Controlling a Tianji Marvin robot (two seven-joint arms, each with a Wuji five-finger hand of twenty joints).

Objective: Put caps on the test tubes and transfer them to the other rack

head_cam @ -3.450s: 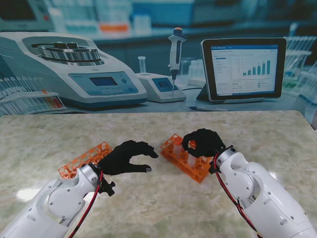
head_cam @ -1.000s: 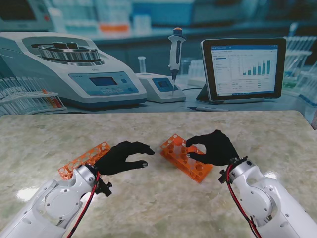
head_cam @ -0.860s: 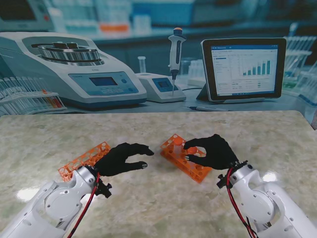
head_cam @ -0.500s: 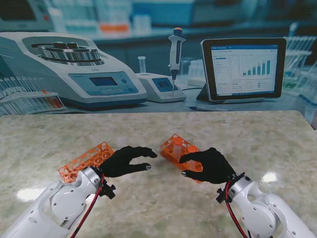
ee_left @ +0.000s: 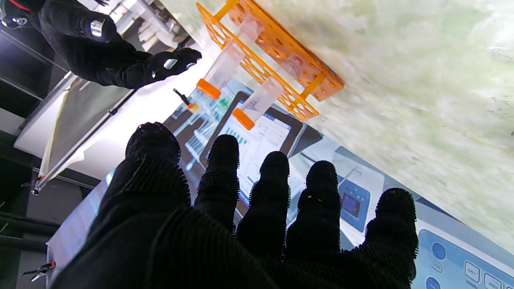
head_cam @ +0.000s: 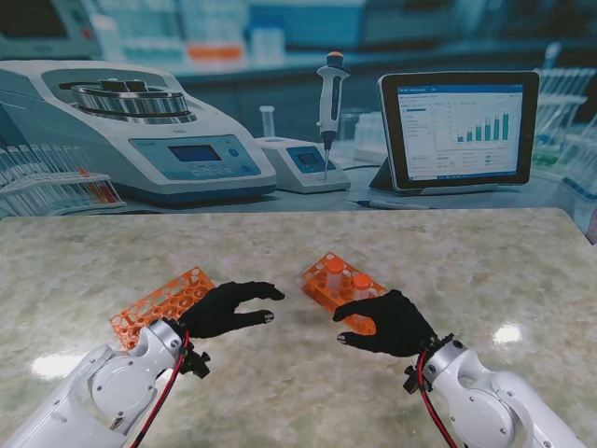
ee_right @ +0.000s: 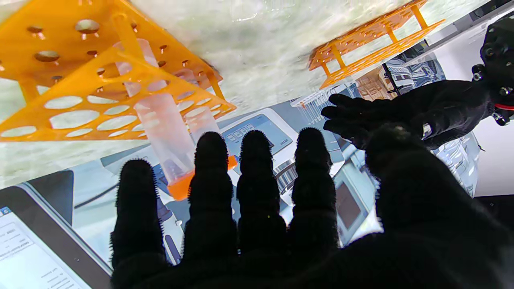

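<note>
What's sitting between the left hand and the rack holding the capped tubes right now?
Nothing: the stand view shows only bare marble table between the left hand and the rack with the capped tubes. The left wrist view agrees.

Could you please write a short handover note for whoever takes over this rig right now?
Left hand: open, holding nothing, beside the left rack.
Right hand: open, holding nothing, at the near end of the right rack.
Things: two test tubes stand in the right rack, both with orange caps on. No tube shows in the left rack.
Done: both visible tubes look capped.
Left: move the two capped tubes across to the left rack; neither is grasped yet.
</note>
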